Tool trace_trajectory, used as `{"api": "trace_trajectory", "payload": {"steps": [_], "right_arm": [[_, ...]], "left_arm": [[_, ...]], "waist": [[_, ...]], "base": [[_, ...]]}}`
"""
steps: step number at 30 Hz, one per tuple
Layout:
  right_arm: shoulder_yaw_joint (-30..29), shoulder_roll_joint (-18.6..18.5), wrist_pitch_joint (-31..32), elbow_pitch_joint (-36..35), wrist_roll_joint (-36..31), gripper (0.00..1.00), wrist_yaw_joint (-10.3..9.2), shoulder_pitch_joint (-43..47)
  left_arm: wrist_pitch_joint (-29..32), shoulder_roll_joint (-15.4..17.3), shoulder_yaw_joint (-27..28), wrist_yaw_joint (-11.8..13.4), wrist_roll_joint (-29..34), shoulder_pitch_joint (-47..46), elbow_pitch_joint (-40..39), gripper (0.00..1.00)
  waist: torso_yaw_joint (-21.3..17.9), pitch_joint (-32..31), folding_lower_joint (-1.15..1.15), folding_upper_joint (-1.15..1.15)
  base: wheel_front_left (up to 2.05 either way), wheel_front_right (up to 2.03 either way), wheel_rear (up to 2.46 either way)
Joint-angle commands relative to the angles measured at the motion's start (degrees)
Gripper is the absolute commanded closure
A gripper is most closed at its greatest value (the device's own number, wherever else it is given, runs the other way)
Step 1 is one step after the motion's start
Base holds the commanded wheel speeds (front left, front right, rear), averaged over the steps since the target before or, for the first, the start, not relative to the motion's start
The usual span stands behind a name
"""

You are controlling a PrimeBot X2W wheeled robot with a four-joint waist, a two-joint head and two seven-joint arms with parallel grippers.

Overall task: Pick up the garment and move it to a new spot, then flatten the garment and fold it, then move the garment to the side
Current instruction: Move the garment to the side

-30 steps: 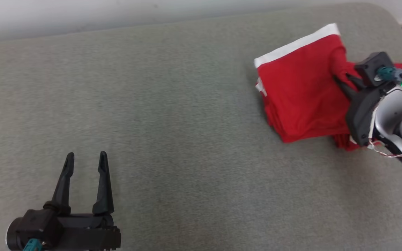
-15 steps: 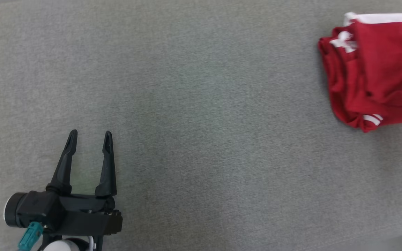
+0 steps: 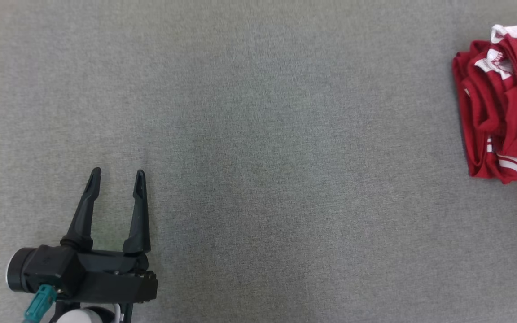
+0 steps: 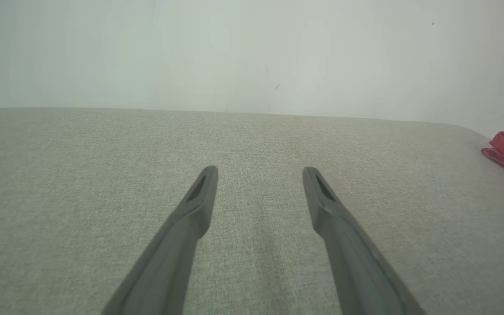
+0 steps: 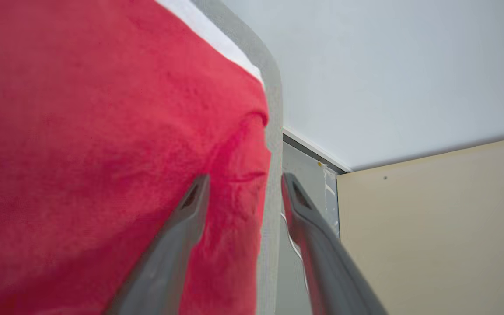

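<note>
The garment [image 3: 503,107], red with white trim, lies folded in a thick stack of layers. In the right wrist view it sits directly under and to the left of the right pincer [image 5: 244,178], close to the rounded edge of the table [image 3: 258,134]. The fingers of that pincer stand apart with no cloth caught between them; its left finger lies over the red fabric and its right finger points out past the table's edge.

With the garment folded and parked at the side, I judge the task to be in its last step, the set-down. The next move calls for lifting the right pincer straight away, so that neither fingertip snags the top layer and pulls the stack open.

The left pincer [image 3: 117,172] is well apart from the garment, far off to its left, jaws wide and empty, hovering over bare table.

The table is covered in grey woven cloth, smooth and unwrinkled. Beyond it stands a pale wall [image 5: 387,65], and beside the table's corner a beige panel [image 5: 444,227].
</note>
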Motion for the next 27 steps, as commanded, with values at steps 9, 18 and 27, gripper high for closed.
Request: {"api": "trace_trajectory", "payload": {"steps": [9, 18, 27], "right_arm": [[-11.3, 8.2, -10.1, -2.2, -3.4, 0.00, -0.20, 6.7], [-19.8, 22.2, -17.1, -17.4, 7.6, 0.00, -0.19, 24.3], [-18.1, 28.9, -17.4, -31.7, 12.4, 0.00, -0.19, 38.4]], "left_arm": [[-0.1, 0.1, 0.8, 1.5, -1.8, 3.3, 1.8, 0.00], [-0.1, 0.0, 2.9, 3.8, -4.2, 9.6, 3.7, 0.00], [-0.1, 0.0, 4.5, 5.1, -4.4, 12.8, 5.8, 0.00]], "waist": [[0.8, -8.1, -0.01, -0.01], [0.8, -18.8, -0.01, -0.01], [1.0, -25.2, -0.01, -0.01]], "base": [[0.00, 0.00, 0.00], [0.00, 0.00, 0.00], [0.00, 0.00, 0.00]]}}
